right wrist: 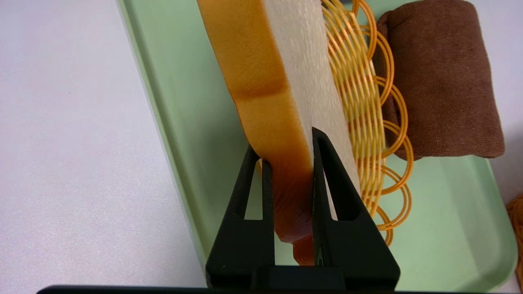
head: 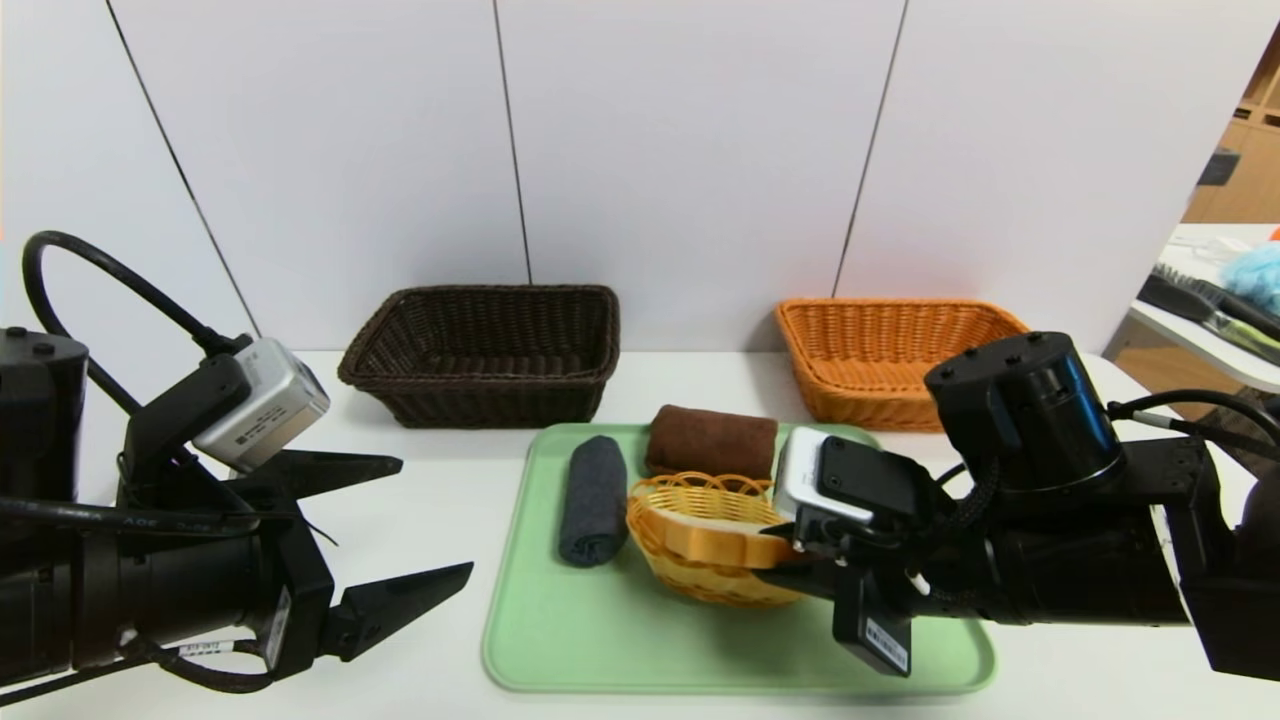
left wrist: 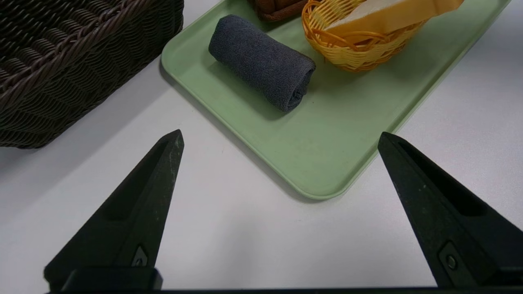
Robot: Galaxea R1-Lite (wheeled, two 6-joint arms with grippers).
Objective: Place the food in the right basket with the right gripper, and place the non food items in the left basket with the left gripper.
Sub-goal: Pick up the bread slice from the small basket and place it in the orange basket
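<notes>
A slice of bread (head: 715, 545) (right wrist: 261, 81) lies in a small yellow wire basket (head: 700, 590) (right wrist: 359, 81) on the green tray (head: 600, 640). My right gripper (head: 785, 555) (right wrist: 284, 141) is shut on the slice's crust edge. On the tray's left half lies a rolled grey towel (head: 593, 500) (left wrist: 261, 61), and behind the wire basket a rolled brown towel (head: 712, 440) (right wrist: 441, 77). The dark brown left basket (head: 485, 360) and the orange right basket (head: 880, 350) stand at the back. My left gripper (head: 435, 515) (left wrist: 280, 134) hangs open over the table near the tray's front left corner, holding nothing.
The white table (head: 430, 420) ends at the wall panels behind the baskets. A side table (head: 1210, 310) with a brush and other items stands at the far right. Bare tabletop lies between my left gripper and the tray (left wrist: 327, 155).
</notes>
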